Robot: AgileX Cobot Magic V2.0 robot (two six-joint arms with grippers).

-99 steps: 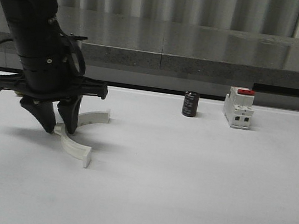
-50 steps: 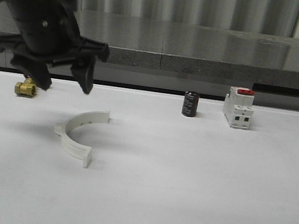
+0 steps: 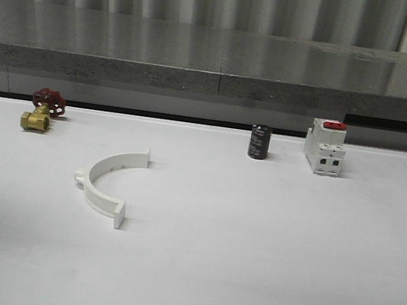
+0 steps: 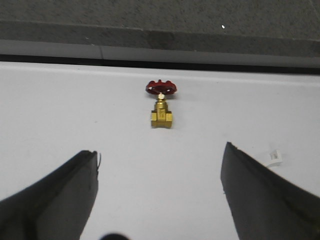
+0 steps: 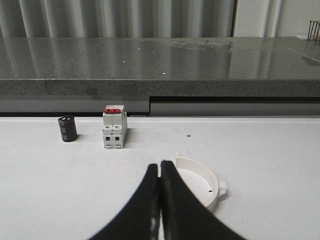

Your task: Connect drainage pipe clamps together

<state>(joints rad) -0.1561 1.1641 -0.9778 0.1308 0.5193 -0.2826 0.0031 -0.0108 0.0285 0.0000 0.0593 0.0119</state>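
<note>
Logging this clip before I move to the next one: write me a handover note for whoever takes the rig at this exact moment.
Left hand: open, empty, fingers wide apart above the table, facing the brass valve.
Right hand: shut, fingers pressed together, nothing visibly between them.
First clamp half: lies free on the table's left part, near the valve.
Second clamp half: lies on the table just beyond the right hand's fingertips; they do not touch it.
Done: nothing joined; the halves lie far apart.
Left: pick up each half, bring them together, mate the end tabs into a ring.
</note>
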